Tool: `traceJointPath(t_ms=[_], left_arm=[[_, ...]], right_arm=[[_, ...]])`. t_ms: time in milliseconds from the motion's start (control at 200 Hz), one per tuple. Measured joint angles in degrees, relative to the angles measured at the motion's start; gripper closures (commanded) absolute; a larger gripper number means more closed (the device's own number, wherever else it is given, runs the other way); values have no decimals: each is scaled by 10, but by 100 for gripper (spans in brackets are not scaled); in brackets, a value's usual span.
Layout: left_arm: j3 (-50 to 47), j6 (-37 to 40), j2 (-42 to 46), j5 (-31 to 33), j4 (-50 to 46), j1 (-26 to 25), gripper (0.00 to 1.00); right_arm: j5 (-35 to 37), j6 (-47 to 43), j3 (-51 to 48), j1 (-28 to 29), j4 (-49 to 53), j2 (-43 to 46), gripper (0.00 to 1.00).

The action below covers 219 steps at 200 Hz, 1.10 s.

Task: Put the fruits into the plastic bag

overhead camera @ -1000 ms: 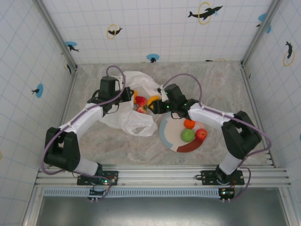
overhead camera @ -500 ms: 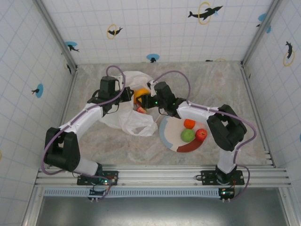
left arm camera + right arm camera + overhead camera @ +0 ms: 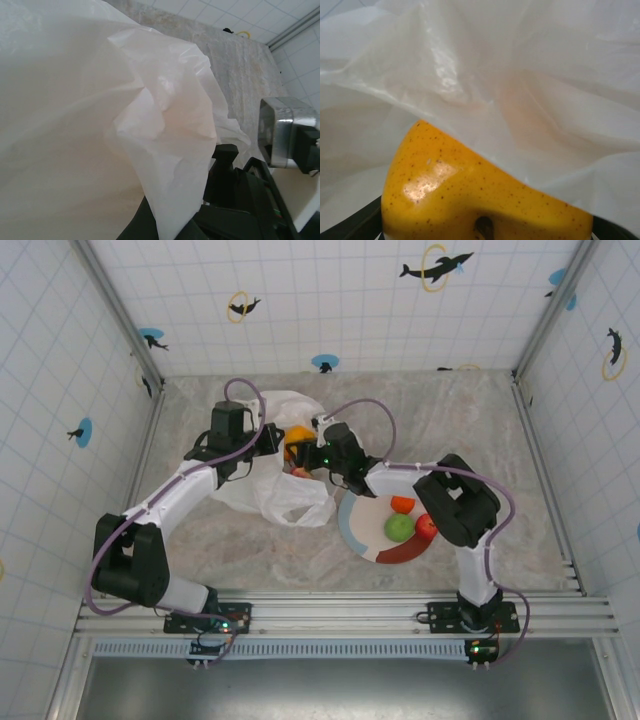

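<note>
The plastic bag [image 3: 280, 495] lies crumpled left of centre, thin and translucent white. My left gripper [image 3: 270, 442] is shut on a fold of the bag's edge [image 3: 165, 165] and holds it up. My right gripper [image 3: 308, 454] reaches into the bag's mouth, shut on a yellow-orange speckled pear [image 3: 470, 200]. The bag's film [image 3: 520, 75] drapes over and behind the pear. A red fruit [image 3: 298, 472] shows inside the mouth, just below the pear [image 3: 298, 436]. An orange [image 3: 402, 504], a green apple [image 3: 399, 528] and a red apple [image 3: 427, 526] sit on the plate.
The round pink, grey and red plate [image 3: 352, 530] lies right of the bag, under the right forearm. The right arm's black body [image 3: 250, 200] is close beside the left gripper. Tiled walls enclose the marbled table on three sides.
My right gripper has carried the pear farther left in the bag's mouth. The left gripper has kept its hold on the bag.
</note>
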<state>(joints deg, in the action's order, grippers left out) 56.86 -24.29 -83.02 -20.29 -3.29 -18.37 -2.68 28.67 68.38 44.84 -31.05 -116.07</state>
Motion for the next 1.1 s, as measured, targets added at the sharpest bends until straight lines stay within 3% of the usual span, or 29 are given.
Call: traceJointPath(t_ms=[290, 611, 1096], left_arm=[[0, 0, 0, 0, 1, 0, 100], [0, 0, 1, 0, 0, 0, 100], [0, 0, 5, 0, 0, 0, 100]], right_arm=[[-7, -8, 23, 13, -31, -61, 32], [-14, -40, 59, 13, -17, -79, 13], [-46, -65, 53, -3, 11, -60, 10]])
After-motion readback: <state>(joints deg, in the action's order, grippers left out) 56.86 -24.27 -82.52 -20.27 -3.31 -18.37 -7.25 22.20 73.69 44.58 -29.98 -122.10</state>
